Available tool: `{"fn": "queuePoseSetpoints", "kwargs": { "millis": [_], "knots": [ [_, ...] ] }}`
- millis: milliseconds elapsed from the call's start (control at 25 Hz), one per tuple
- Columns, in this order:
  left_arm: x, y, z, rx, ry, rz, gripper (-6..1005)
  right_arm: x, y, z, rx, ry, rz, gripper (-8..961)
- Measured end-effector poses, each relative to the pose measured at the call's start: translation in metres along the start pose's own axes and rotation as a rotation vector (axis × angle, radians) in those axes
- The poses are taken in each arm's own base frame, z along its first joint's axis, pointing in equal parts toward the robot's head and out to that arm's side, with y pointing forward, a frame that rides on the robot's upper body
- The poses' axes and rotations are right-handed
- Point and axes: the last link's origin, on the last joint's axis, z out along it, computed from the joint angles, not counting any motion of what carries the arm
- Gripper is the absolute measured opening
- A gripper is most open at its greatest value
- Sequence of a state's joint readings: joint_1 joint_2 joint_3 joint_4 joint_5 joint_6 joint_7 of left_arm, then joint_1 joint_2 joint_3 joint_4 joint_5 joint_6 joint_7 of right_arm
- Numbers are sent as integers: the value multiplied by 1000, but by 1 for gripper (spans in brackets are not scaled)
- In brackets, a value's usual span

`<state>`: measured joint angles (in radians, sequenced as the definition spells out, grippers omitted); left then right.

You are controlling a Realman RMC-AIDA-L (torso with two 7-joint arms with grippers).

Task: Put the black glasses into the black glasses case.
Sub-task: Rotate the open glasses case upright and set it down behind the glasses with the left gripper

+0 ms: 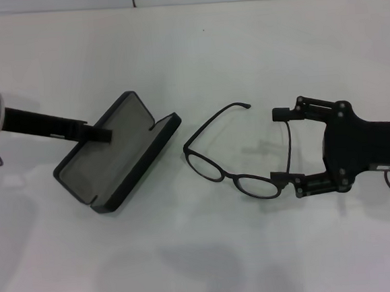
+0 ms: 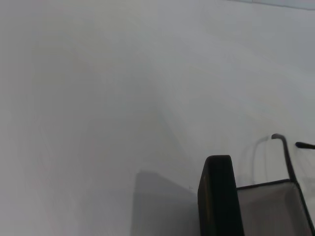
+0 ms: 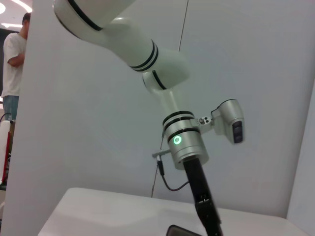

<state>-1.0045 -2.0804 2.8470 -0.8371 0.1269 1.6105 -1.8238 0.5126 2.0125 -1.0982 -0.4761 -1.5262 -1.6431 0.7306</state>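
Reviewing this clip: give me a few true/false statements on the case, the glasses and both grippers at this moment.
1. The black glasses case lies open. True.
2. The black glasses are inside the case. False: they lie on the table, beside it.
3. The right gripper is open above one temple arm. True.
4. The left gripper is at the glasses. False: it reaches over the open case.
5. The glasses are folded. False: both temple arms are spread.

Black glasses case (image 2: pixel 219 196) open on white table (image 2: pixel 98 98), grey lining showing; black glasses (image 2: pixel 285 152) just beyond.
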Motion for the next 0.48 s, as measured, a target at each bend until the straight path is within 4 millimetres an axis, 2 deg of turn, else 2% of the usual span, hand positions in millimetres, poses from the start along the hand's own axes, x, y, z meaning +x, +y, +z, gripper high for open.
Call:
{"fn": "queuePoseSetpoints", "kwargs": {
  "millis": [280,480],
  "knots": [
    [22,3,4,31,34,188,206,2,6,-1,-6,-5,-24,872],
    [57,13,13,56,101,393,208,4,15,-4,-3,-22,-38,872]
  ]
}}
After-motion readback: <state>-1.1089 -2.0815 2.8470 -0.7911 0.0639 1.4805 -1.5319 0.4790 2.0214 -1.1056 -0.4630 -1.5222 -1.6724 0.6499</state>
